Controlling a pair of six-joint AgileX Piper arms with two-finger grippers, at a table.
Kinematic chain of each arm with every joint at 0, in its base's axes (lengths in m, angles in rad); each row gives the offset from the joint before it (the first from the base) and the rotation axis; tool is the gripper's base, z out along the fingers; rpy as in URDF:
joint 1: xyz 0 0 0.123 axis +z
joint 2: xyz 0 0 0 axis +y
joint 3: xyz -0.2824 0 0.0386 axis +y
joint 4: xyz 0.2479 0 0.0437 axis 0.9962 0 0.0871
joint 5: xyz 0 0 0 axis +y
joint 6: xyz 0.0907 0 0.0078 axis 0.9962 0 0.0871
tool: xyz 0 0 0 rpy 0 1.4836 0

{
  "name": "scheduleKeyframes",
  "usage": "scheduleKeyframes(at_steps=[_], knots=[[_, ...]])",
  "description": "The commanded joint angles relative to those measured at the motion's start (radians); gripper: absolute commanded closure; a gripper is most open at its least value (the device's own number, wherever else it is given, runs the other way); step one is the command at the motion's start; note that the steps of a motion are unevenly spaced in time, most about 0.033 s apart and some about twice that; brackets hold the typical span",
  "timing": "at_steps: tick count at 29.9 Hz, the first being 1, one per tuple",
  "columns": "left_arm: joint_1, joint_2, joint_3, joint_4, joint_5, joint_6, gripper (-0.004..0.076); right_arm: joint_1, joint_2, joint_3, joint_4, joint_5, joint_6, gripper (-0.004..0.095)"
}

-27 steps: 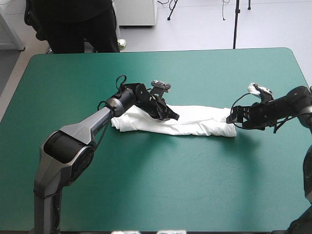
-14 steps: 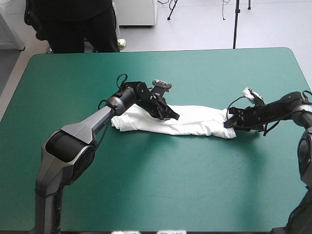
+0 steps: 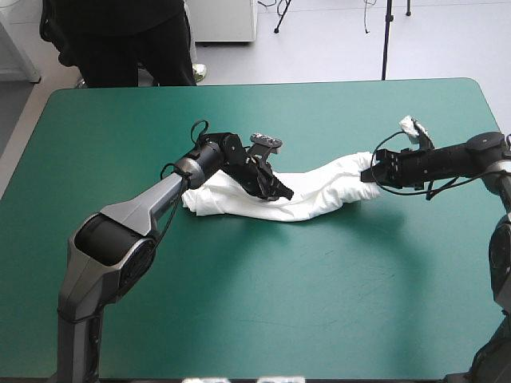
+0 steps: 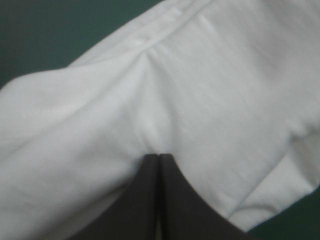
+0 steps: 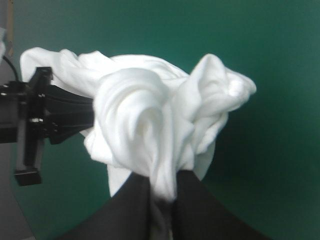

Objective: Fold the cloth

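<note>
The white T-shirt [image 3: 319, 190] lies as a long folded band across the middle of the teal-green table. My left gripper [image 3: 283, 191] is shut and its tip presses down on the band's middle. In the left wrist view its fingers [image 4: 150, 190] meet in one point on the white T-shirt [image 4: 200, 90], with no cloth between them. My right gripper [image 3: 369, 175] is shut on the T-shirt's right end and holds it raised off the table. In the right wrist view, bunched folds of the T-shirt [image 5: 150, 115] rise from between my right gripper [image 5: 162, 195].
The teal-green cover [image 3: 279, 303] runs bare from the shirt to the near edge. Beyond the bunched cloth, the right wrist view shows the left arm's gripper [image 5: 50, 112]. The table's right edge [image 3: 501, 120] is close behind the right arm.
My right gripper shut on the shirt's right end, then lifted it and drew it toward the far side and the middle. That end now arcs upward. The left gripper stayed put.
</note>
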Motion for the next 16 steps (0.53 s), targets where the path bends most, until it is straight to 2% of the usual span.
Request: scheduleKeyframes(at_steps=[1, 11, 16], knots=[[-0.01, -0.046, -0.017, -0.029, 0.065, -0.001, 0.0733, -0.004, -0.107, -0.065, 0.068, 0.071, 0.015, 0.0925], [-0.01, -0.046, -0.028, -0.056, 0.038, 0.001, 0.0733, -0.004, -0.176, -0.074, 0.064, 0.071, 0.019, 0.0925], [-0.009, -0.048, -0.134, -0.011, 0.08, -0.02, 0.0733, -0.002, -0.176, -0.074, 0.064, 0.071, 0.019, 0.0925]])
